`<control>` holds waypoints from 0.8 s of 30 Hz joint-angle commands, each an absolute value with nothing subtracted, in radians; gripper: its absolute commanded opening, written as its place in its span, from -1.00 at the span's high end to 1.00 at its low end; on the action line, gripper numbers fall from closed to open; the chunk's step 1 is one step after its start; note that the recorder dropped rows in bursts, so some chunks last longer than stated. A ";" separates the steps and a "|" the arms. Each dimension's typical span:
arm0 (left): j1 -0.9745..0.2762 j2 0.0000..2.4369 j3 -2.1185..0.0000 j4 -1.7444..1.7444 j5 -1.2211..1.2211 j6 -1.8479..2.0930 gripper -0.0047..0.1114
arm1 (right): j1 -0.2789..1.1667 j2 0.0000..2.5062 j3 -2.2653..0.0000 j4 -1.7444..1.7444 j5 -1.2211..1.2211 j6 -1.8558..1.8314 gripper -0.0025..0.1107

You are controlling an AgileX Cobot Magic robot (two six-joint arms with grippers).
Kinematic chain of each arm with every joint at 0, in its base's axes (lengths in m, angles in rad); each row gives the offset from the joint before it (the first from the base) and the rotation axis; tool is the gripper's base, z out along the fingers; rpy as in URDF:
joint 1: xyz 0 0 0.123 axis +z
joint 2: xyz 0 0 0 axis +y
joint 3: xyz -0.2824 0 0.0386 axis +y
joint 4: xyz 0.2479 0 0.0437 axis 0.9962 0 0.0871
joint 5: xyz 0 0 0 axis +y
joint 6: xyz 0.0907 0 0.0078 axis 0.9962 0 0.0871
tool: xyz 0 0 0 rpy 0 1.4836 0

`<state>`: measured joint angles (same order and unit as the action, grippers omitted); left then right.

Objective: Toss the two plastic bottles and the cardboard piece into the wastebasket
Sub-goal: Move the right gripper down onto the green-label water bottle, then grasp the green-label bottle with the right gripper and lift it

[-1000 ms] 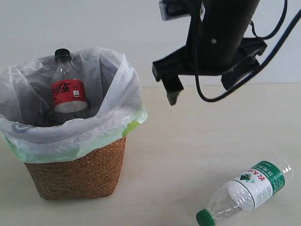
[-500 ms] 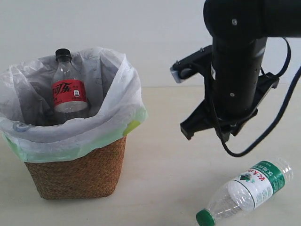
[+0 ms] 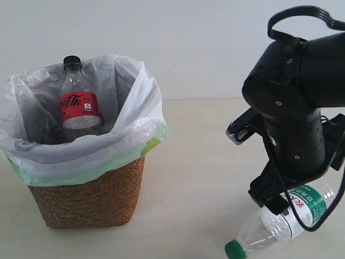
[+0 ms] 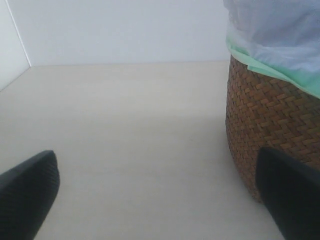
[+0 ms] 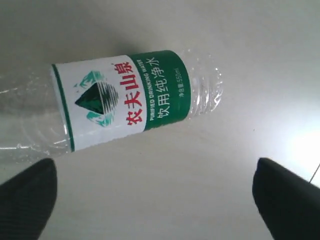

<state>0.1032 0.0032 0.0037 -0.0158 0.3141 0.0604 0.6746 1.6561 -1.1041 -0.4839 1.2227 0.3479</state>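
The wicker wastebasket (image 3: 89, 199) with its white bag stands at the left. The red-label bottle (image 3: 78, 106) with a black cap stands upright inside it. On the table at the front right lies the green-label bottle (image 3: 283, 222), green cap toward the front. The right arm (image 3: 294, 124) hangs just above it and covers part of it. My right gripper (image 5: 160, 200) is open over the green-label bottle (image 5: 125, 100), with nothing between the fingers. My left gripper (image 4: 160, 195) is open and low, next to the basket wall (image 4: 270, 120). The cardboard piece is out of view.
Bare light wooden table (image 3: 194, 162) lies between the basket and the right arm. A pale wall runs behind. A black cable (image 3: 302, 13) loops above the right arm.
The right arm has swung down and to the right, from high beside the basket to just over the green-label bottle. The bottles and the basket have not moved.
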 commanded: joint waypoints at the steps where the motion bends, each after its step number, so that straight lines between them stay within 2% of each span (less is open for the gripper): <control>1: 0.107 0.000 0.000 -0.018 0.308 0.052 -0.94 | 0.667 1.650 -1.074 -0.488 1.221 0.439 -0.73; 3: 0.107 0.000 0.000 -0.018 0.308 0.052 -0.94 | 0.667 1.650 -1.058 -0.422 1.221 0.345 -0.56; 6: 0.107 0.000 0.000 -0.018 0.308 0.052 -0.94 | 0.672 1.650 -1.055 -0.305 1.188 -0.109 -0.18; 8: 0.107 0.000 0.000 -0.018 0.308 0.052 -0.94 | 0.672 1.650 -1.055 -0.319 1.148 -0.303 -0.06; 9: 0.107 0.000 0.000 -0.018 0.308 0.052 -0.94 | 0.672 1.650 -1.055 -0.331 1.112 -0.336 -0.10; 14: 0.107 0.000 0.000 -0.018 0.308 0.052 -0.94 | 0.672 1.667 -1.055 -0.419 0.967 -0.365 -0.63; 15: 0.107 0.000 0.000 -0.018 0.308 0.052 -0.94 | 0.672 1.676 -1.055 -0.425 0.964 -0.367 -0.67; 19: 0.107 0.000 0.000 -0.018 0.308 0.052 -0.94 | 0.672 1.722 -1.028 -0.430 0.964 -0.464 -0.66; 24: 0.107 0.000 0.000 -0.018 0.308 0.052 -0.94 | 0.672 1.727 -0.948 -0.435 0.849 -0.506 -0.66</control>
